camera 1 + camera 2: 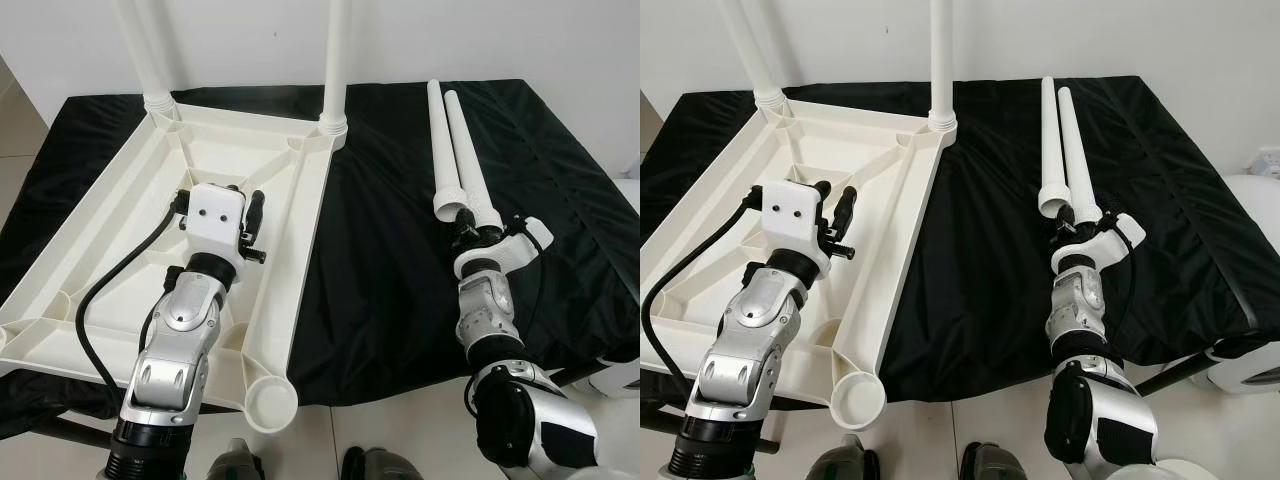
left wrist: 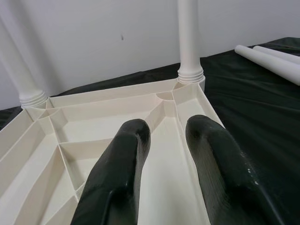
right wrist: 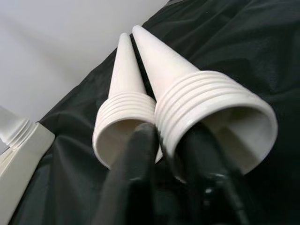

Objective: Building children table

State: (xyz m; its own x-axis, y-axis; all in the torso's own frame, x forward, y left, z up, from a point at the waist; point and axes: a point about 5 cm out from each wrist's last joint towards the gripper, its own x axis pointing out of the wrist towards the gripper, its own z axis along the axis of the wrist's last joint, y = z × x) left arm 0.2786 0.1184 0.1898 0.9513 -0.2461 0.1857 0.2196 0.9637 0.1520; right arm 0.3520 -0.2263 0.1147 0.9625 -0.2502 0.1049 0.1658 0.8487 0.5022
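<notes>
**Right fingers at the loose legs, left over the upturned top**

I see my right gripper [image 1: 1072, 222] at the threaded ends of two loose white legs [image 1: 455, 150] lying side by side toward the counter's far right. One finger [image 3: 136, 159] sits at the farther leg's open mouth, the other at the nearer leg's; I cannot tell if they grip. My left gripper [image 2: 166, 154] hovers parted and empty over the upturned tabletop [image 1: 110, 200], two legs [image 1: 336, 60] standing in its far corners. Black cloth [image 1: 390, 260] covers the counter; a white wall stands behind.
</notes>
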